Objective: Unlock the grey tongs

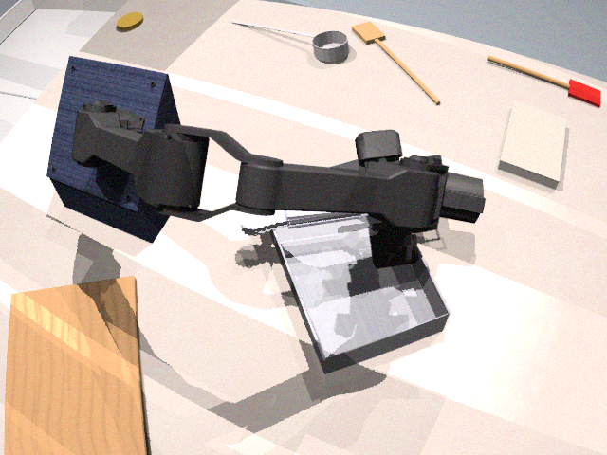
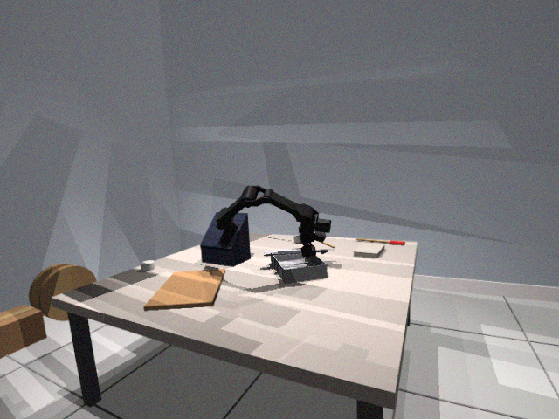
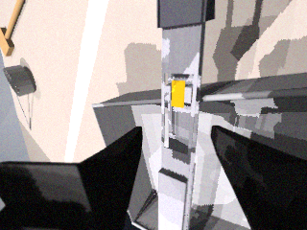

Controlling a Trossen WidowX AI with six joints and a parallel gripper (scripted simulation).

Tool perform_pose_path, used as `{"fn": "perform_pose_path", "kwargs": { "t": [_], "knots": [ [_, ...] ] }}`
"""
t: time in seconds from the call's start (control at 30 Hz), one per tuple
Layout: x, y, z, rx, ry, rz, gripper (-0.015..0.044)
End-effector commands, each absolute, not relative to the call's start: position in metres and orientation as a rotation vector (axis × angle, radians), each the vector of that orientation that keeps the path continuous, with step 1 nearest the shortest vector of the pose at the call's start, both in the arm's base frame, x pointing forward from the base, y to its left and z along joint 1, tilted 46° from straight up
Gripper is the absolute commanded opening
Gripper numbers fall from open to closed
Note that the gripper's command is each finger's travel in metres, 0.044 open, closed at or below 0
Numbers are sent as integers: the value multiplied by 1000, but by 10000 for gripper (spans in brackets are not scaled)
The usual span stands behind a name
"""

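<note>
The grey tongs [image 2: 279, 252] [image 3: 173, 198] lie across the roasting tin [image 1: 387, 344] [image 2: 306, 273] [image 3: 114, 126], near its back end, and look closed. A yellow piece [image 3: 177, 93] shows on them towards the end beyond the tin's rim. In the top view the arm hides much of them. My gripper [image 2: 308, 252] [image 3: 176, 131] points down and is open, with one finger on each side of the tongs. In the wrist view gaps show between both fingers and the tongs. The wooden board [image 1: 73, 382] [image 2: 187, 289] lies flat, apart from the tin.
The dark blue mount [image 1: 112, 95] [image 2: 225, 253] stands behind the board. A pale slab [image 1: 533, 141] [image 2: 368, 250] lies beyond the gripper. A grey round pan [image 1: 330, 48] [image 3: 20, 80], a wooden spatula [image 1: 407, 69] and a red-ended tool [image 1: 583, 92] lie along the far side.
</note>
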State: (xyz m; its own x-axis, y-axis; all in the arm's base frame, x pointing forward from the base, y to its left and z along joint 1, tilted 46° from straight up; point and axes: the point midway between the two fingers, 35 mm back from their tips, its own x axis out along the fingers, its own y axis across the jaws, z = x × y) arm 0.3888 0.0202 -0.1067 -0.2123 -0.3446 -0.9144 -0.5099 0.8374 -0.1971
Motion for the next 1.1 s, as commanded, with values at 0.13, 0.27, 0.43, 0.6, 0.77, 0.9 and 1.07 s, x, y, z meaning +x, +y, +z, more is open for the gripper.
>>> {"fn": "perform_pose_path", "kwargs": {
  "t": [0.13,0.27,0.43,0.6,0.77,0.9,1.07],
  "knots": [
    [385,15,-119,-656,1826,175,260],
    [383,12,-125,-656,1826,175,260],
    [380,10,-132,-656,1827,175,260],
    [381,10,-131,-649,1826,172,208],
    [381,10,-131,-649,1826,172,76],
    [381,10,-131,-649,1826,172,50],
    [381,10,-131,-649,1826,172,-3]
  ]
}}
